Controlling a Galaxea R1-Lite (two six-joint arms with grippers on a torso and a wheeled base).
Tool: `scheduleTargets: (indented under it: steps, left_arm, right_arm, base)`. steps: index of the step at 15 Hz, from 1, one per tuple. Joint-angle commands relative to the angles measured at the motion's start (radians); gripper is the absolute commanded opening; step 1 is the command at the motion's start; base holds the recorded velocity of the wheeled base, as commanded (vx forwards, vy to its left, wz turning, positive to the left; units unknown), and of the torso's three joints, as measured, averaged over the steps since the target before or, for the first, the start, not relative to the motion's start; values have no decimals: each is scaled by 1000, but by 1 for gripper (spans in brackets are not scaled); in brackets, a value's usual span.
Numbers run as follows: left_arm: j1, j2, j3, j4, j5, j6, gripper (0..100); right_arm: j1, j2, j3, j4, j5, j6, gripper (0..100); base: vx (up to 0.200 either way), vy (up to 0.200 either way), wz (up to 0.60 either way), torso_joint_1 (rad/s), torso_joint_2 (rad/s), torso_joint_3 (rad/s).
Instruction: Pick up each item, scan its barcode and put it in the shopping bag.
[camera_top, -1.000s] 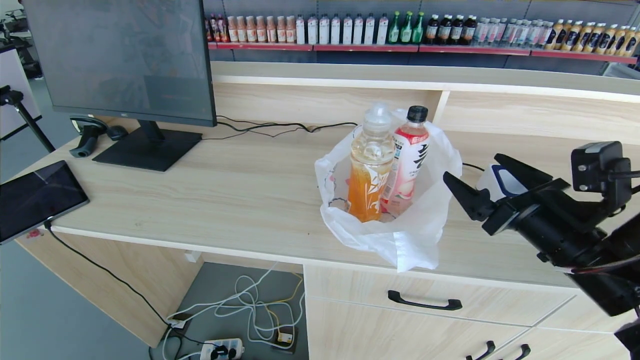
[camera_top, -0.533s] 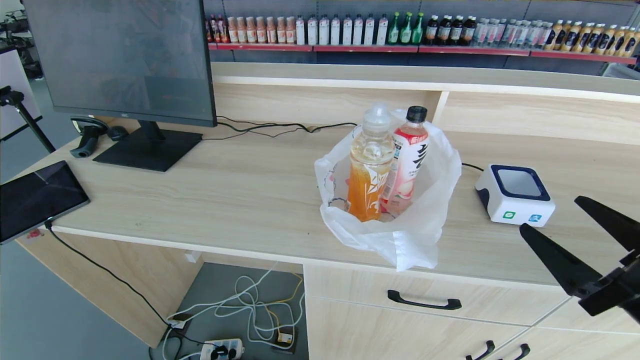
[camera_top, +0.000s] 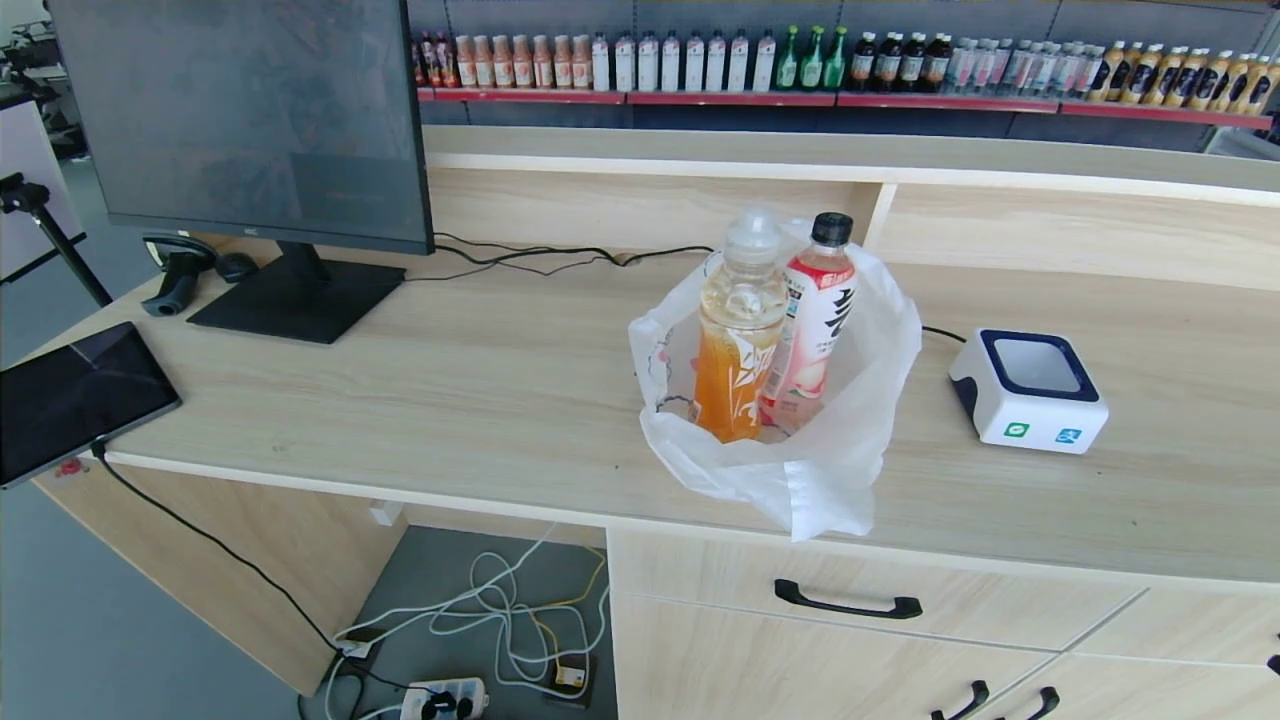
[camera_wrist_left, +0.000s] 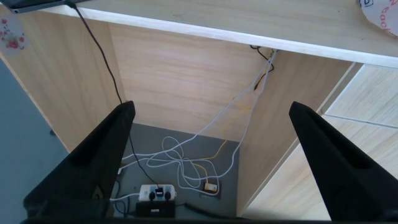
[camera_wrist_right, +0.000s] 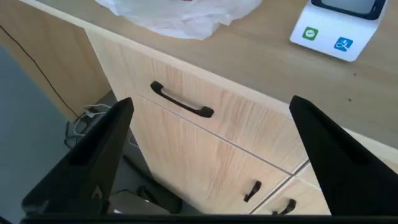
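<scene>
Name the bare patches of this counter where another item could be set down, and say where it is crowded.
Widest bare patch: counter between the monitor stand and the shopping bag. Smaller ones: between bag and white scanner box, and right of that box. Crowded: the left end, with stand, handheld scanner and tablet.

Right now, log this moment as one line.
white plastic shopping bag on wooden counter | inside, standing: orange-drink bottle, pink-label black-capped bottle | white square scanner beside bag, apart | both jaws open, empty

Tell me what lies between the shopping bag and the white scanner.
In the head view, bare counter separates shopping bag and scanner, with a thin black cable at the back.
</scene>
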Motion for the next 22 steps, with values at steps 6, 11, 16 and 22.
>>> scheduleTargets:
  steps: [6,11,16,22]
  left_arm:
    - [1,0,0,0,0,-1,100]
    - [1,0,0,0,0,1,100]
    - [1,0,0,0,0,-1,100]
    - [1,0,0,0,0,1,100]
  right_arm:
    - [-55,-414,16,297,-32,73,100]
    - [-110,-313,16,297,-64,60,100]
    - [-368,-391,16,294,-63,17,100]
    - [-357,-414,16,295,-66,112,100]
  base:
    - [0,0,0,0,0,0]
    - [0,0,0,0,0,0]
    - [0,0,0,0,0,0]
    - [0,0,0,0,0,0]
